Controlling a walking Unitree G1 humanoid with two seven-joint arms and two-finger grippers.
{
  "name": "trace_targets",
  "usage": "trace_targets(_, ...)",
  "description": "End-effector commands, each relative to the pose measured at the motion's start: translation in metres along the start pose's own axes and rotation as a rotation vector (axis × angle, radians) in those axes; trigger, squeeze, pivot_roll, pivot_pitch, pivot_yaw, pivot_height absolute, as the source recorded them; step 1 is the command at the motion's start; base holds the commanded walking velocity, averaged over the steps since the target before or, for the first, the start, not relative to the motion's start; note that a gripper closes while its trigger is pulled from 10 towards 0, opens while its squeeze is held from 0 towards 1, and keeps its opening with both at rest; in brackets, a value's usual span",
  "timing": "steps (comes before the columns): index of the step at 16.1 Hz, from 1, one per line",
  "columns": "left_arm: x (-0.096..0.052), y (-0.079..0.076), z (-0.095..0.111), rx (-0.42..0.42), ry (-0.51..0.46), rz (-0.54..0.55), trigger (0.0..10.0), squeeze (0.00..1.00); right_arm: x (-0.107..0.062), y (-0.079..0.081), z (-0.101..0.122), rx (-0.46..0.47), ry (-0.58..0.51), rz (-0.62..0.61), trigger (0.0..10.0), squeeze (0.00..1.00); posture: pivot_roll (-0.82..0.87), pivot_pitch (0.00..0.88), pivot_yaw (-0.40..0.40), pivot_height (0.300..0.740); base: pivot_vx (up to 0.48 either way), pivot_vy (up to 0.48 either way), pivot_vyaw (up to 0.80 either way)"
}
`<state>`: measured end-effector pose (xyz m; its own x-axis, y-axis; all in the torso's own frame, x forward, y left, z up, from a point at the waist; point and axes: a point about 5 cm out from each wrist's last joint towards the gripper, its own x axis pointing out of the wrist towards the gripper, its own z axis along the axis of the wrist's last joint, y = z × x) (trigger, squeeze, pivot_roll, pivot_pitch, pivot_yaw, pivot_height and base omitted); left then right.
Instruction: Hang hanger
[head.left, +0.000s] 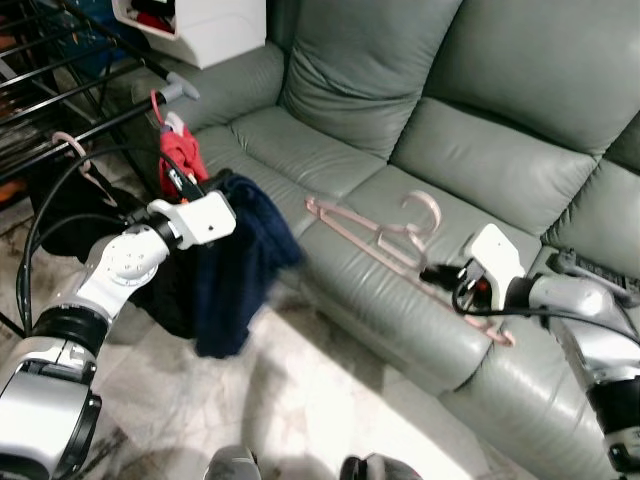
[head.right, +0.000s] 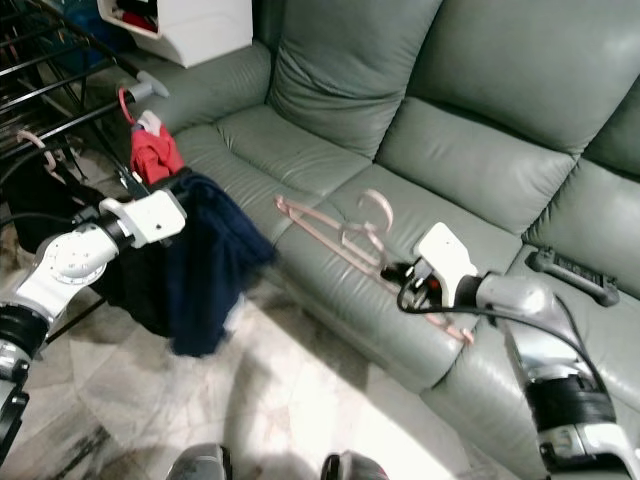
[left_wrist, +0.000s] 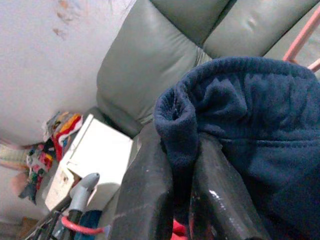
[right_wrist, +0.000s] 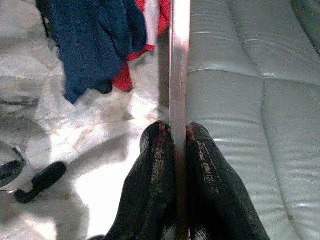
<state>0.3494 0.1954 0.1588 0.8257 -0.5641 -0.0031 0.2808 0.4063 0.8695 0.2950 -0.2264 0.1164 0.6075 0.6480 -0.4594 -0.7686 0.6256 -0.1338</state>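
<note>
right tool (right_wrist: 180, 131) clamps pink hanger (right_wrist: 179, 65) | sofa (right_wrist: 240, 75) beside (grey)

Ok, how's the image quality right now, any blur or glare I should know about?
Left eye view: bright sun patch washes out the floor, navy garment edge slightly smeared. Left wrist view: fingers soft, garment sharp. Right wrist view: pink hanger bar sharp, floor glare.

From my remote feed: hard light glares off the near floor (head.left: 330, 400); the sofa (head.left: 480, 150) is evenly lit, the dark garment (head.left: 240, 260) edge blurred.
</note>
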Motion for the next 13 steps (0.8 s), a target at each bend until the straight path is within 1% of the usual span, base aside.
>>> trace_targets(1,0.002,0.005,0.005,0.034,-0.033,-0.016,10.0,0.0,0.0,0.002,0.01,-0.025,-0.034,0.042,10.0,0.0,-0.06,0.057,-0.002,0.74,0.0,0.0,0.0)
trace_targets(2,0.003,0.006,0.007,0.029,-0.049,-0.015,10.0,0.0,0.0,0.003,0.013,-0.041,-0.044,0.076,10.0,0.0,-0.05,0.058,-0.002,0.74,0.0,0.0,0.0)
trace_targets(4,0.005,0.006,0.008,0.03,-0.044,-0.013,10.0,0.0,-0.001,0.007,0.017,-0.026,-0.064,0.121,10.0,0.0,-0.05,0.058,-0.002,0.74,0.0,0.0,0.0)
trace_targets(5,0.004,0.005,0.007,0.032,-0.036,-0.018,10.0,0.0,-0.003,0.011,0.02,-0.035,-0.073,0.167,10.0,0.0,-0.05,0.058,-0.002,0.74,0.0,0.0,0.0)
trace_targets(6,0.003,0.003,0.003,0.044,-0.009,-0.027,10.0,0.0,-0.01,0.015,0.024,-0.045,-0.075,0.22,10.0,0.0,-0.05,0.062,-0.003,0.74,0.0,0.0,0.0)
trace_targets(7,0.002,0.003,0.002,0.042,-0.008,-0.028,10.0,0.0,-0.014,0.014,0.024,-0.055,-0.071,0.222,10.0,0.0,-0.05,0.062,-0.003,0.74,0.0,0.0,0.0)
trace_targets(9,0.003,0.003,0.002,0.038,-0.004,-0.028,10.0,0.0,-0.022,0.009,0.026,-0.039,-0.083,0.207,10.0,0.0,-0.06,0.06,-0.004,0.74,0.0,0.0,0.0)
trace_targets(11,0.004,0.002,0.002,0.036,-0.006,-0.027,10.0,0.0,-0.026,0.011,0.026,-0.025,-0.083,0.224,10.0,0.0,-0.06,0.058,-0.003,0.74,0.0,0.0,0.0)
trace_targets(13,0.005,0.002,0.003,0.033,-0.01,-0.022,10.0,0.0,-0.025,0.015,0.023,-0.016,-0.069,0.241,10.0,0.0,-0.06,0.056,-0.003,0.74,0.0,0.0,0.0)
